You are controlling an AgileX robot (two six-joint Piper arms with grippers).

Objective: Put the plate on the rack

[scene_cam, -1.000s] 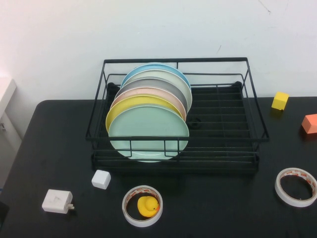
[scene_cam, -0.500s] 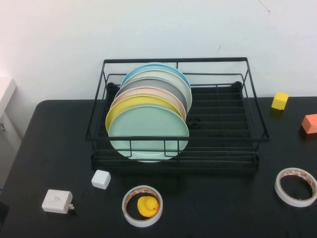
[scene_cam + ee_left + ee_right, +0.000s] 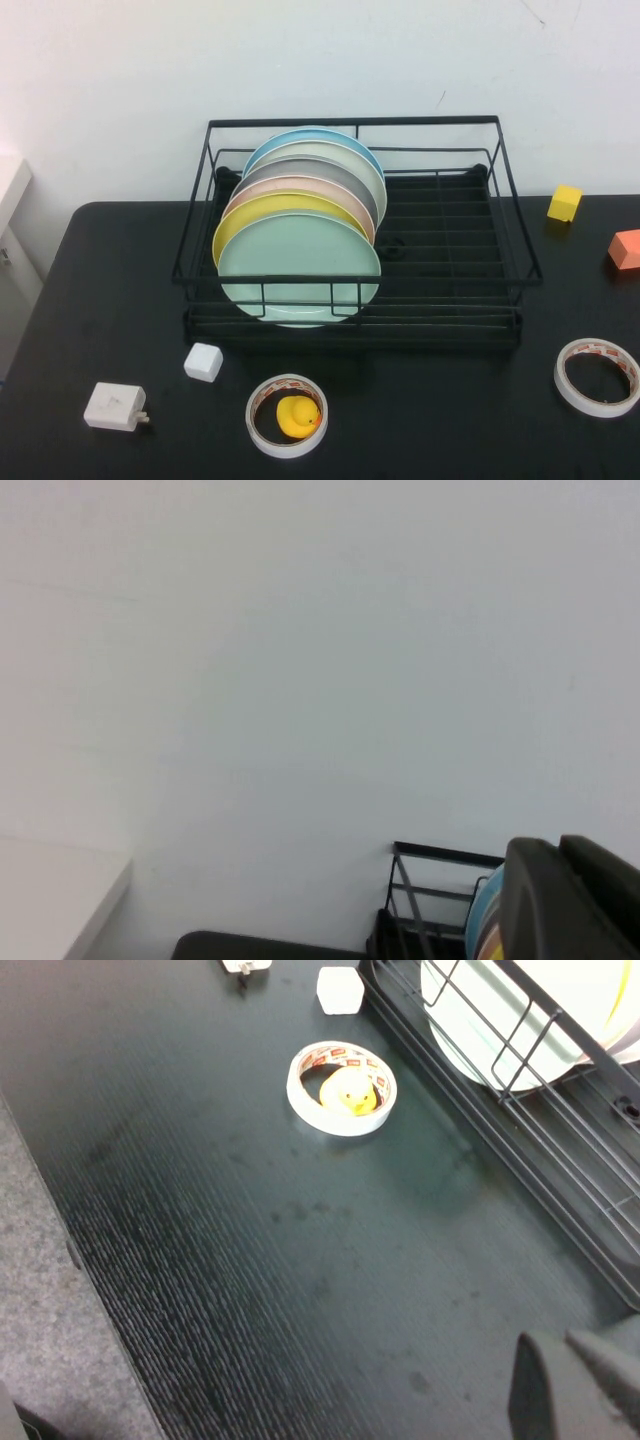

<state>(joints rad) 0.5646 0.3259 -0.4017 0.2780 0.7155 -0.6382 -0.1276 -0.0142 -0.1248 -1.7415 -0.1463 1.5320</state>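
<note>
The plate [image 3: 299, 268] stands upright at the front of the row inside the rack [image 3: 520, 270], unmoved; my left gripper [image 3: 570, 900] and right gripper [image 3: 585, 1385], fingers together, hang clear of the rack, job apparently done.

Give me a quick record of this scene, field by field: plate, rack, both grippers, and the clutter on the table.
plate: mint-green plate upright at the front of the stack in the rack
rack: black wire rack, left side holds plates, right side bare
left gripper: shut, raised near the rack, facing the wall
right gripper: shut, above the table
clutter: duck inside tape ring
</note>
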